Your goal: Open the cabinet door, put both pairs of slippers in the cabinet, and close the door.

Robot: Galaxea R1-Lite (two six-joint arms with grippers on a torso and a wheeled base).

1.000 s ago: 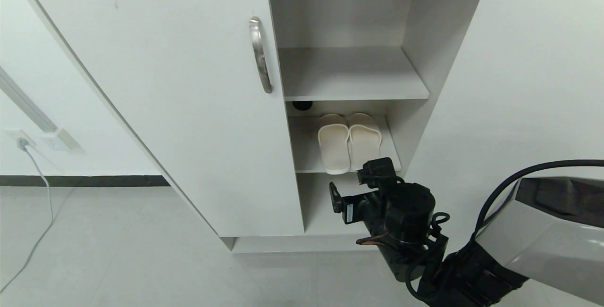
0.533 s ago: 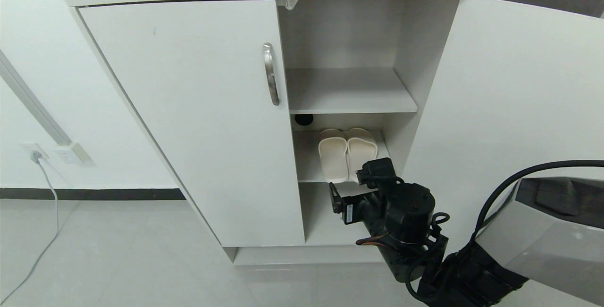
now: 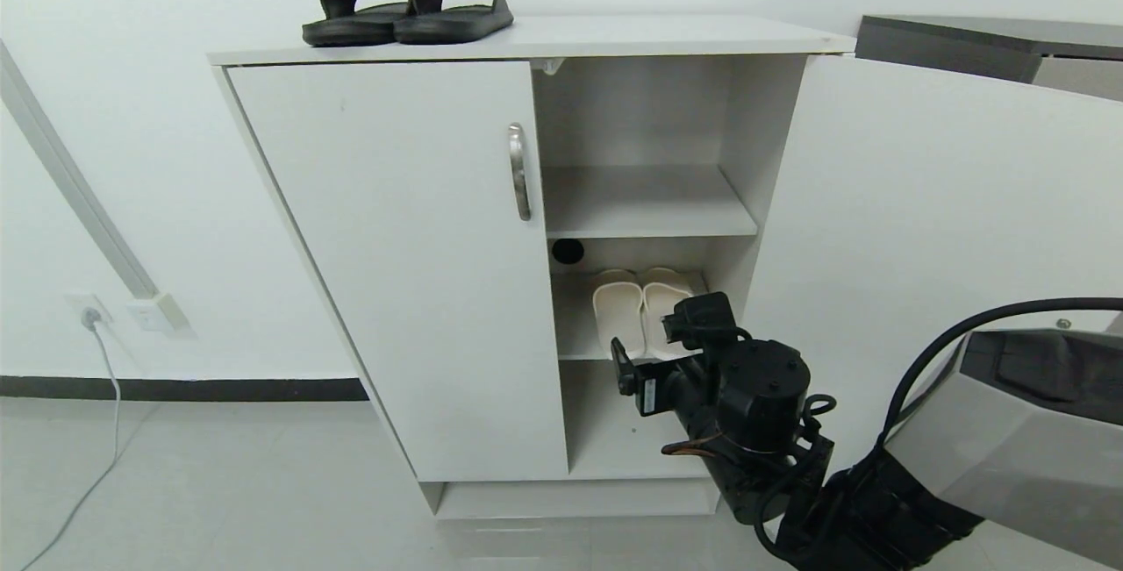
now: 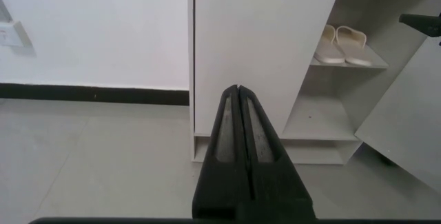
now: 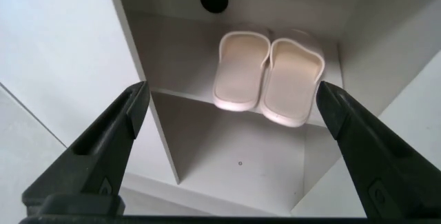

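Open cabinet (image 3: 614, 34), cream slippers (image 3: 639, 310) beyond right hand (image 3: 651, 339)

place: home entryway | cues: shoe cabinet (image 3: 395, 246), black slippers (image 3: 408, 5), tiled floor (image 3: 219, 483), wall socket (image 3: 88, 314)

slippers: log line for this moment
right door open | cream slippers in middle compartment | black slippers on cabinet top | right pincer open, empty | left pincer shut

2 black slippers (image 3: 404, 24), 2 cream slippers (image 3: 618, 317), 1 cabinet (image 3: 667, 32), 1 shut door (image 3: 404, 264), 1 open door (image 3: 921, 211), 1 handle (image 3: 519, 172).
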